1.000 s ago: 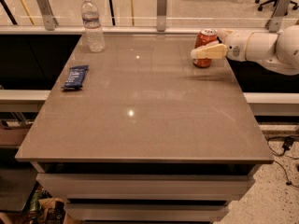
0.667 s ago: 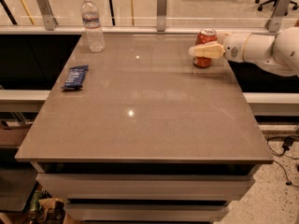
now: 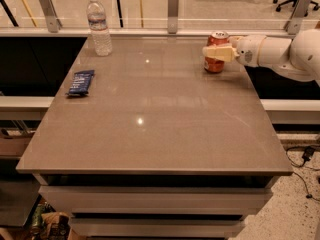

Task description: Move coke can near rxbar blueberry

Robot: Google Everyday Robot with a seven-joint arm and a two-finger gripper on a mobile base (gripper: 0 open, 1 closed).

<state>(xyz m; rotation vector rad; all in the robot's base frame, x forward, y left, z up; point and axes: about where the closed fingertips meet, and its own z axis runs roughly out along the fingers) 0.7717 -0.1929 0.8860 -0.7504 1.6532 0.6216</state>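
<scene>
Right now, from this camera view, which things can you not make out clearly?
All in the camera view:
coke can: its middle is covered by the gripper, at the far right of the table.
rxbar blueberry: lettering too small to read.
water bottle: label print too small.
robot arm: cut off by the right edge.

The grey table is carrying the coke can upright near its far right edge, a water bottle standing far left, and the rxbar blueberry lying flat by the left edge. The gripper is closing around the can.
</scene>
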